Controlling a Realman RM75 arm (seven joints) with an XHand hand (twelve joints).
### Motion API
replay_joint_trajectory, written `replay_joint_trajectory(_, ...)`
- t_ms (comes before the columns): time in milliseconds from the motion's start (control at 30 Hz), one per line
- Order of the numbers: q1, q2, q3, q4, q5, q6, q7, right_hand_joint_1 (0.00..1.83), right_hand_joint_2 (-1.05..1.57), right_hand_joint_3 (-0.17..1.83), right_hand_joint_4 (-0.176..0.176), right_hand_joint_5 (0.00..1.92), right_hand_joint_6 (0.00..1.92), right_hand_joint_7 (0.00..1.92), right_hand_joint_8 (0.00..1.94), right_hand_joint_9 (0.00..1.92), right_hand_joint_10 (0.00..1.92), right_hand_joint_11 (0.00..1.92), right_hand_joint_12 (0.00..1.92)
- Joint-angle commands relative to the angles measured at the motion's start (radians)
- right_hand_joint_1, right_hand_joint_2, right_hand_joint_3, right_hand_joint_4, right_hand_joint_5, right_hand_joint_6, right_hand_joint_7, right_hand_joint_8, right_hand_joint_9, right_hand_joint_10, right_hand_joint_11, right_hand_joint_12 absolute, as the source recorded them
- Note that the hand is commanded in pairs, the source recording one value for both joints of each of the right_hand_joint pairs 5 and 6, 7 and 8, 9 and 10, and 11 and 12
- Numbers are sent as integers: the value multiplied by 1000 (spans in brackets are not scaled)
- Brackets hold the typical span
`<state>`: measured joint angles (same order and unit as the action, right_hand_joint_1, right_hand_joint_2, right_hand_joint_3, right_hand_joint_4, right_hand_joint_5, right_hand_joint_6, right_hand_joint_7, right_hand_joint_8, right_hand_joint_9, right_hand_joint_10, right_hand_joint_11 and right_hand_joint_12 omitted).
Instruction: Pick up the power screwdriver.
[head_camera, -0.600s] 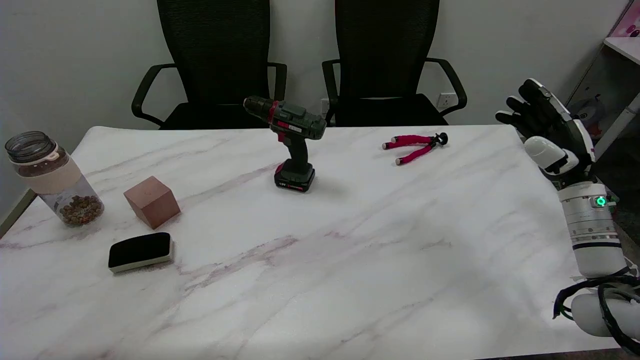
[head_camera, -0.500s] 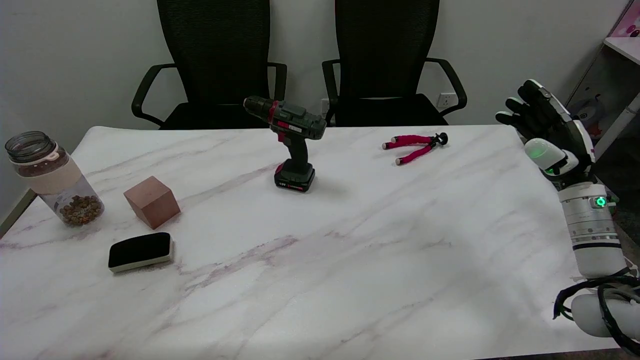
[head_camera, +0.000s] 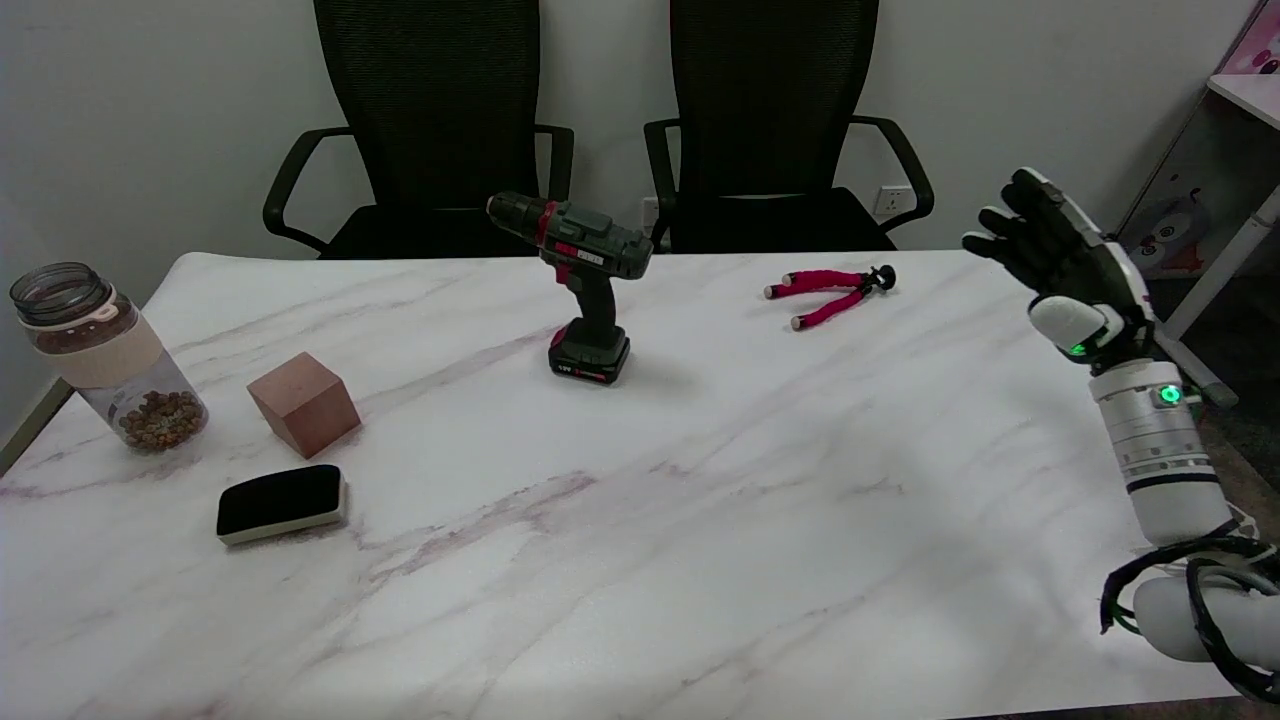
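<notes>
With the right hand (head_camera: 1060, 262) held empty, fingers spread, the upright power screwdriver (head_camera: 585, 285), judged rigid and top-heavy, is best gripped around its handle.

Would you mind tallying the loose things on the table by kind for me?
Power screwdriver: 1
Small pink tripod: 1
Jar: 1
Wooden block: 1
Board eraser: 1
Total: 5
</notes>
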<state>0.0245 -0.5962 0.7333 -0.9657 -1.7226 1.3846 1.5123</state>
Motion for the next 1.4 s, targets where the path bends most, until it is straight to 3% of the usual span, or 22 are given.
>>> replay_joint_trajectory(33,176,-146,-21,-15,-239,-259,-6,908,-274,631,10,221,221,221,221,383,383,507,507)
replay_joint_trajectory(600,456,-461,-151,217,-285,-491,-17,909,-294,615,44,204,204,204,204,346,346,459,459)
replay_joint_trajectory(733,505,-521,-159,311,-288,-534,-17,909,-329,648,79,190,190,190,190,311,311,411,411)
replay_joint_trajectory(1000,602,-599,-206,447,-352,-618,-48,910,-418,678,117,188,188,188,188,285,285,362,362)
replay_joint_trajectory(1167,637,-653,-206,472,-354,-673,-142,909,-415,674,123,200,200,200,200,292,292,368,368)
replay_joint_trajectory(1400,656,-688,-218,475,-354,-726,-185,906,-488,741,169,177,177,177,177,255,255,295,295)
